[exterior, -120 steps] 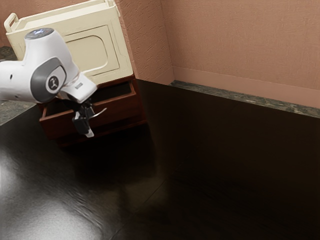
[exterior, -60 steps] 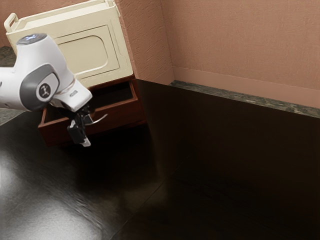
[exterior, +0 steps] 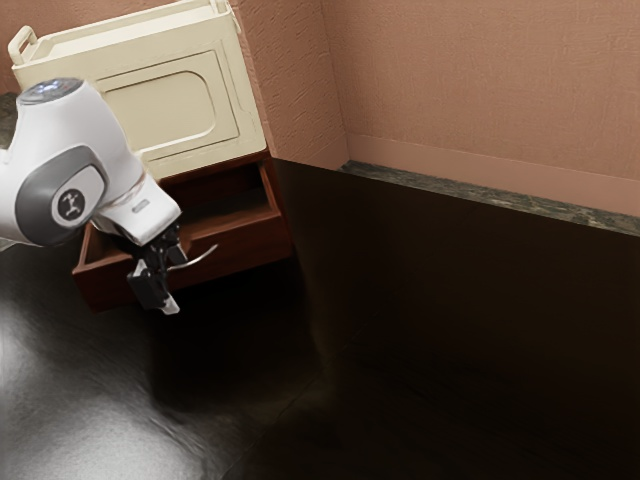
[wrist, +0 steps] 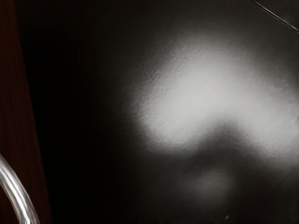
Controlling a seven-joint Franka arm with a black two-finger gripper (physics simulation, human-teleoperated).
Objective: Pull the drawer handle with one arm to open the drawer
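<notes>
Gleaming in patches, the dark table (exterior: 430, 340) spreads before pinkish walls (exterior: 480, 90); at the handle (exterior: 207, 253) of the open drawer (exterior: 250, 243), whether the tool (exterior: 162, 287) is clenched cannot be told.

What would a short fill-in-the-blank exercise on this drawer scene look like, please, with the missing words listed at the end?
The drawer is not closed but ____, so part of its inside can be seen.
The curved metal handle is on the drawer's ____, not its back.
The pale box stands ____ the drawer, not below it.
The arm comes in from the exterior view's ____ side.

Missing words, in order: open; front; above; left.
</notes>
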